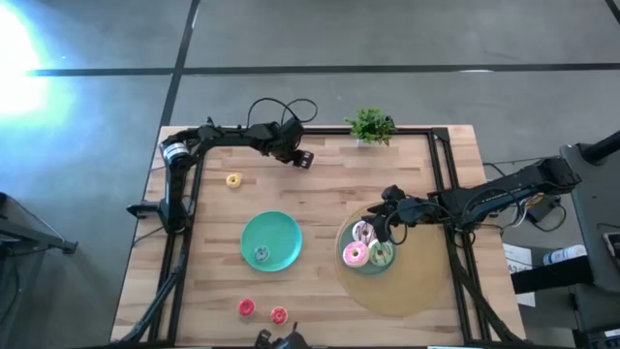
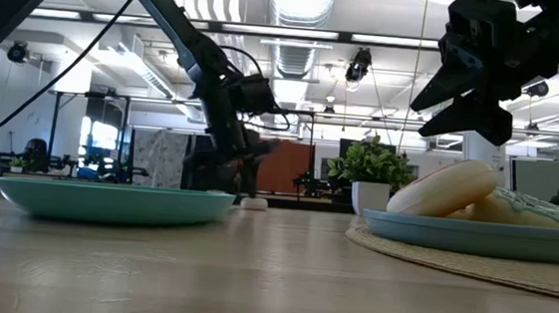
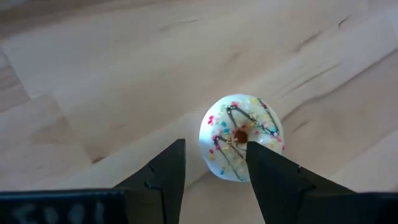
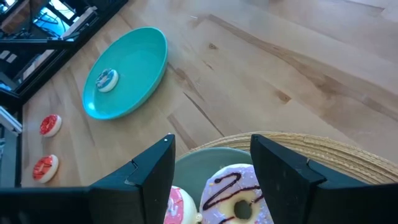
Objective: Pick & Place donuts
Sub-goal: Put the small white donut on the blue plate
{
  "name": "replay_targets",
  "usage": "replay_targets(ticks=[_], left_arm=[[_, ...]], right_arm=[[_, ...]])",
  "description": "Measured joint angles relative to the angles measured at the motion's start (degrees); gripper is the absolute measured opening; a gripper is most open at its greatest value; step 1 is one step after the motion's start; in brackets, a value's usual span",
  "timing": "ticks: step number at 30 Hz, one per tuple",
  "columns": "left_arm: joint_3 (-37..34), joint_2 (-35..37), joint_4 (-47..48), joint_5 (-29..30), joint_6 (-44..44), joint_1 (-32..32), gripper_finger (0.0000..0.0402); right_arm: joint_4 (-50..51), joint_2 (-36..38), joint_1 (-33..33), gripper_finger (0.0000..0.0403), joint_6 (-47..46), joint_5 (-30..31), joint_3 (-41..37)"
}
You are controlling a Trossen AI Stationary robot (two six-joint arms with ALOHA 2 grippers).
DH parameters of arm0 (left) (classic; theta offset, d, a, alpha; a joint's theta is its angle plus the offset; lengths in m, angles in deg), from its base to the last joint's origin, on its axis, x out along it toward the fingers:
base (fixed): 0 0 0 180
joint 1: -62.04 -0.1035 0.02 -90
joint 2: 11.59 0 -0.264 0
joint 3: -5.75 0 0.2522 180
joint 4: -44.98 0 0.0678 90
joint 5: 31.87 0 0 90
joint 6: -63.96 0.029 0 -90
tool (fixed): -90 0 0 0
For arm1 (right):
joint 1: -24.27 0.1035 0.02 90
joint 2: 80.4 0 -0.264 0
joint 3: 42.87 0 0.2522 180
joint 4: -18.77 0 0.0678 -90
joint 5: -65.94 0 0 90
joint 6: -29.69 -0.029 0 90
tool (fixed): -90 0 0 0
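A teal plate (image 2: pixel 116 202) sat left; another plate (image 2: pixel 473 237) on a woven mat (image 2: pixel 510 273) held pale donuts (image 2: pixel 444 186) beneath an open right gripper (image 2: pixel 462 86); a potted plant (image 2: pixel 370 174) stood behind.

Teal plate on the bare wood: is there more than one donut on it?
No. In the high view the teal plate holds just one small blue donut; the three large frosted donuts lie on the other plate.

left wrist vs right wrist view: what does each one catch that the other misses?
Only the left wrist view shows a small white sprinkled donut on bare wood, between the open fingers of the left gripper.

Only the right wrist view shows the teal plate holding a tiny donut, two red donuts near the table edge, the woven mat, and a lilac frosted donut below the open right gripper.

Both show the wooden table.
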Motion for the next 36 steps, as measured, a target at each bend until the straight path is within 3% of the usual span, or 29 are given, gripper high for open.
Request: replay_targets(ticks=[4,12,18,25,29,36], left_arm=[[-0.02,-0.84,-0.73,-0.25,0.25,-0.08,0.0115],[-0.27,-3.14,-0.76,-0.33,0.52,1.11,0.0009],[-0.93,2.20,3.95,-1.66,3.44,3.45,0.0002],[-2.39,15.34,14.43,3.14,7.28,10.58,0.0001],[-8.36,21.34,17.74,3.43,0.71,17.50,0.0001],[-22.36,28.09,17.36,3.73,-20.57,33.50,0.0000]], right_arm=[[0.03,0.00,0.00,0.0201,-0.56,0.02,-0.02],[0.22,0.00,0.00,0.0201,-0.85,0.04,-0.13],[0.46,0.00,0.01,0.0201,-1.56,0.02,-0.13],[1.11,0.00,0.02,0.0201,-0.59,-0.02,-0.15],[1.20,0.00,0.02,0.0201,0.70,-0.04,-0.20],[1.33,0.00,0.01,0.0201,2.37,-0.12,-0.47]])
